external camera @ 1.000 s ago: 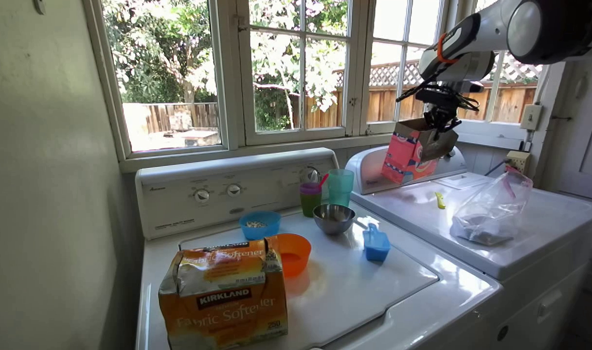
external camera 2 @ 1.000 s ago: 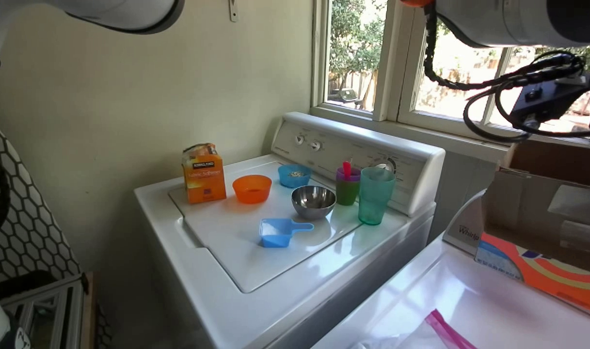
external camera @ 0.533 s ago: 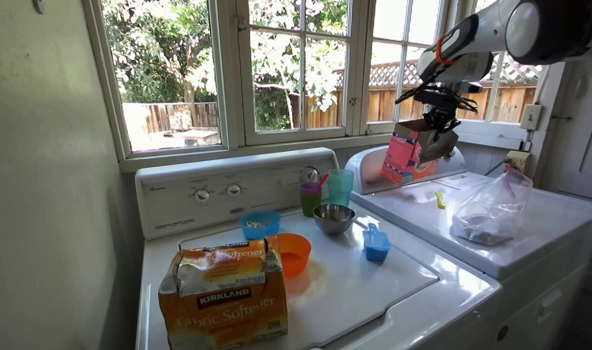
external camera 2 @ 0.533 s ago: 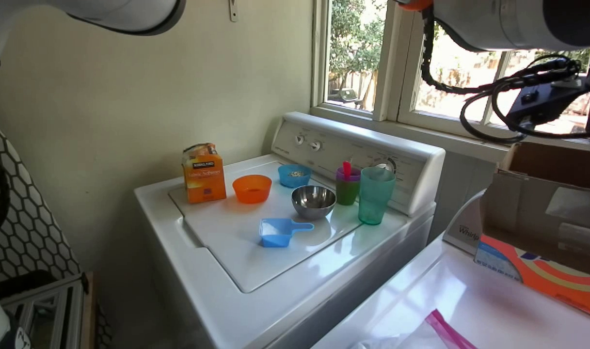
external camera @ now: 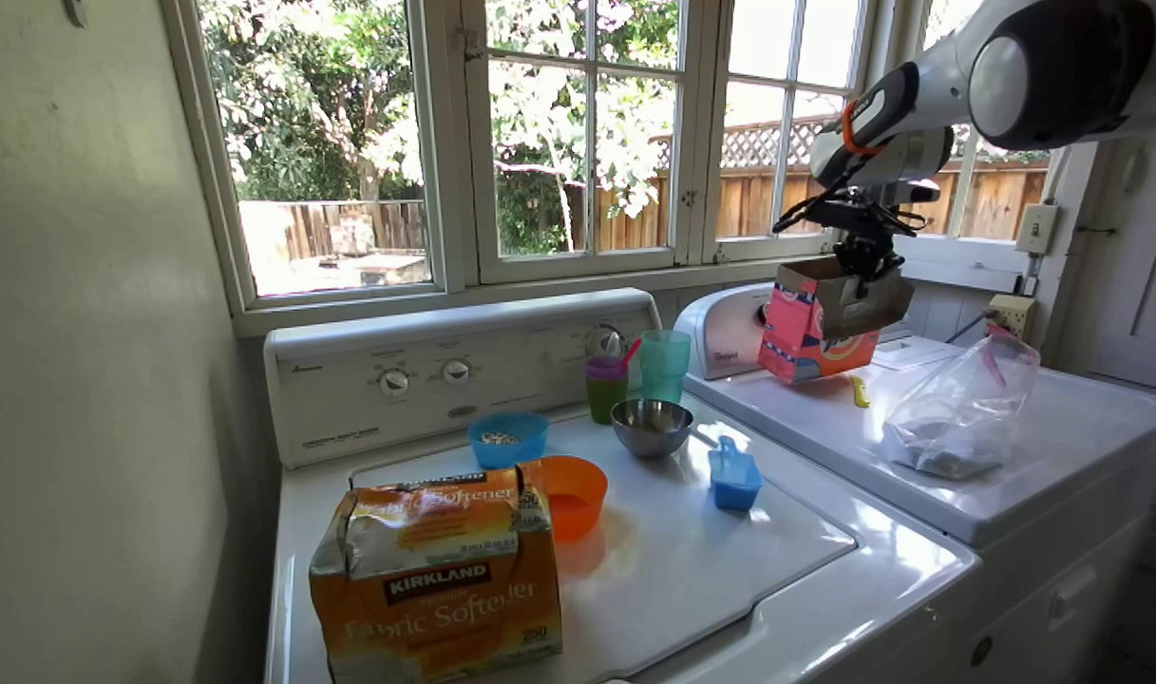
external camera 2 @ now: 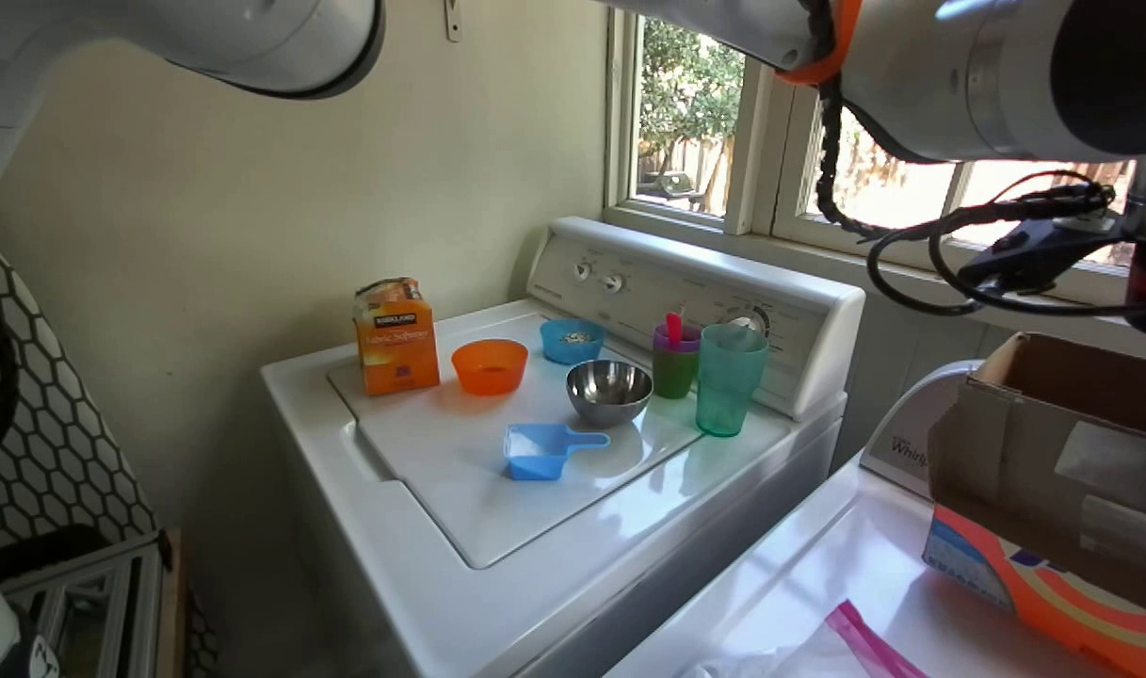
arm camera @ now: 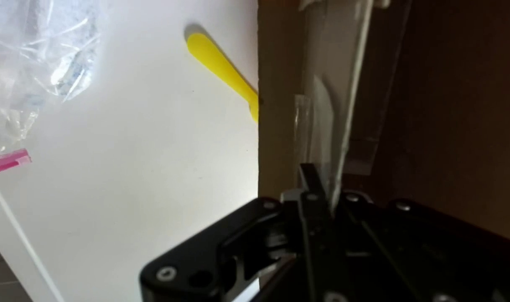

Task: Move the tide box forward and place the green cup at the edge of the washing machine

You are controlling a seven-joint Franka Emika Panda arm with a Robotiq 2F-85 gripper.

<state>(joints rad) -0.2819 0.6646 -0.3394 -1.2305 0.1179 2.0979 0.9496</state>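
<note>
The Robotiq gripper (external camera: 862, 285) pinched the upper edge of the Tide box (external camera: 824, 328), tilted on or just above the Whirlpool appliance (external camera: 824, 437). Its open cardboard looked light and bendable — best held by that rim.

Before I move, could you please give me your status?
Fingers shut on tide box at its upper edge; base contact unclear. Green cup upright on washing machine. Yellow utensil nearby, possibly in the way.

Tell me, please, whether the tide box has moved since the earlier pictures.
Yes: in an exterior view, the tide box has moved downward and toward the picture's right, judged against the fixed Whirlpool control panel.
</note>
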